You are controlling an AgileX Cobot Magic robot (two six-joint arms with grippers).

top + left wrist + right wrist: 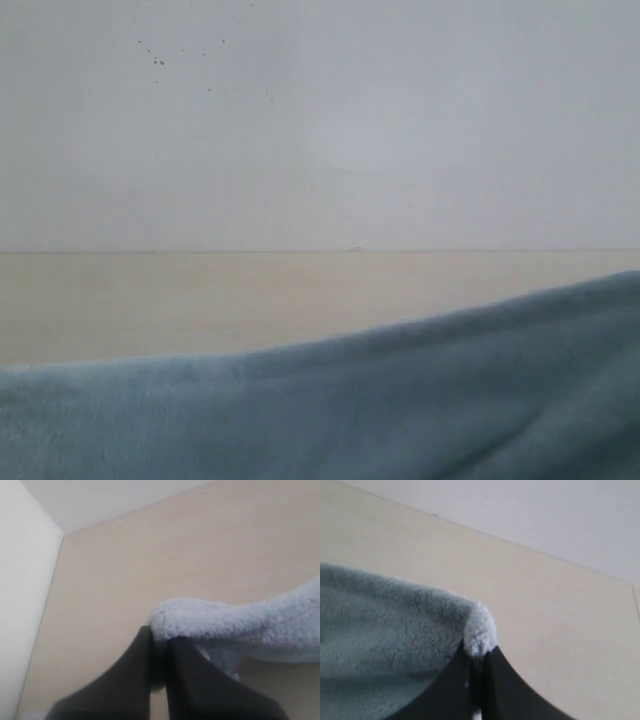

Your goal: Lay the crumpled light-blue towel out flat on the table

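The table (200,300) is the biggest thing in view: pale beige, plain and matte. It stretches out past both claws to a white wall (320,120), which has a few dark specks (158,61) high up in the exterior view.

The towel (400,410) comes next, light blue and fleecy. In the exterior view it fills the lower part of the picture, and its upper edge climbs toward the right. Neither claw shows in that view.

The left claw (159,640) has its two dark jaws pressed together, with only a thin line between them. They pinch a rounded fold of the towel right at the tips. From there the cloth runs off to one side of the claw as a thick, wrinkled band. Bare table lies ahead of the tips and on the other side, up to the wall.

The right claw (479,655) is closed just as tight, gripping a rounded corner of the towel, and a small tuft stands up at its tips. The cloth spreads broadly to one side of this claw. Bare table lies ahead of the tips and on the other side, reaching the wall.
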